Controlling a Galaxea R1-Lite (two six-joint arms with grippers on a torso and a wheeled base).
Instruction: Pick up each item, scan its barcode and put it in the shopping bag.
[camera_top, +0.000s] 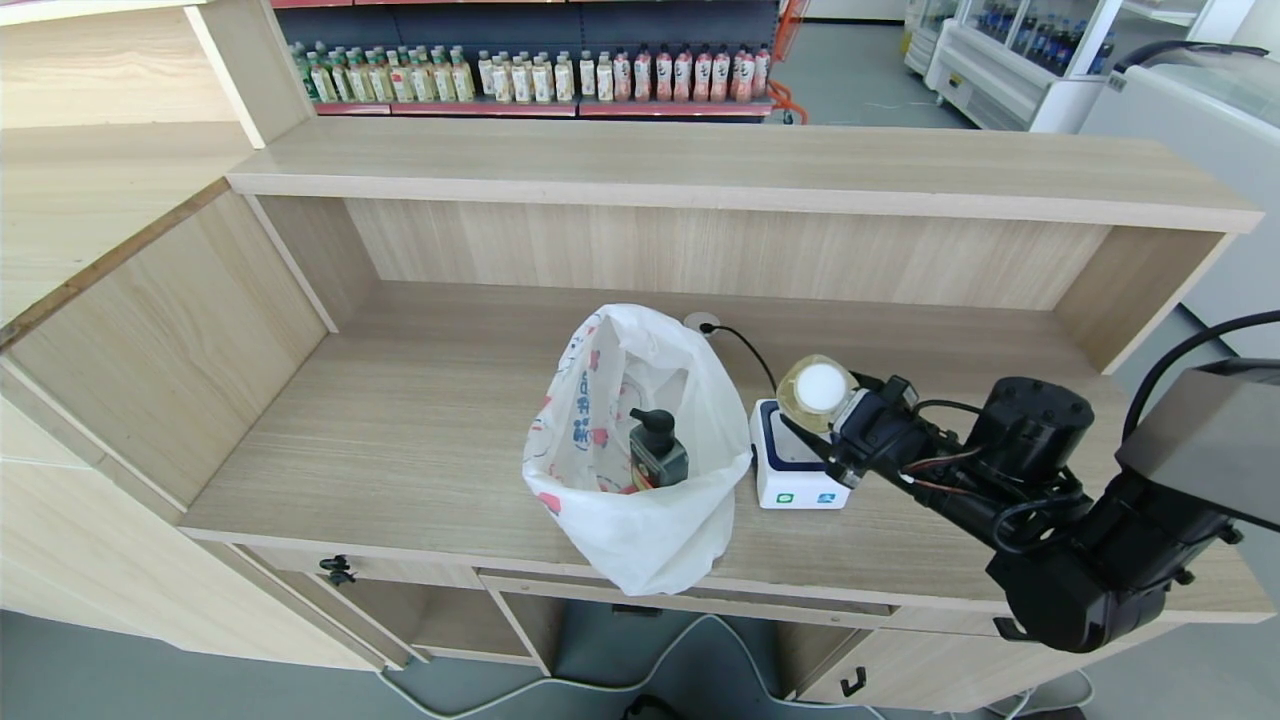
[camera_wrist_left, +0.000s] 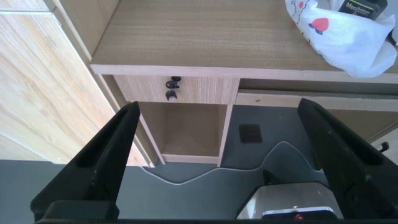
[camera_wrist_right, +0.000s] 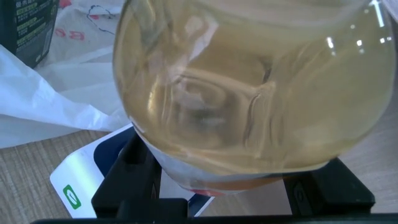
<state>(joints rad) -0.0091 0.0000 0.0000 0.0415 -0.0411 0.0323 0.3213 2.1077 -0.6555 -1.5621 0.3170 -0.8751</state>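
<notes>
Above the counter (camera_top: 400, 430), directly over the scanner (camera_top: 790, 470), my right pincer (camera_top: 838, 425) pinches a bottle (camera_top: 818, 388). The bottle lies between the two black fingers (camera_wrist_right: 134, 180), gripped at the body, with its cap pointing up and away from the wrist. It sits just beside the shopping bag (camera_top: 650, 520), on the bag's right, and I cannot tell whether it touches the scanner.

Bottle: clear, rounded wall; pale yellow liquid inside; flat white cap.

Scanner: white box, dark blue top face, one black cable (camera_top: 745, 350) running back to a port in the counter.

Shopping bag: white plastic with red and blue print, standing open near the counter's front edge.

Count: one bottle in the grip; one dark pump bottle (camera_top: 657, 448) upright inside the bag; one bag; one scanner.

My left pincer (camera_wrist_left: 221, 109) hangs higher than the counter, out past its front edge, fingers spread wide, gripping nothing.
</notes>
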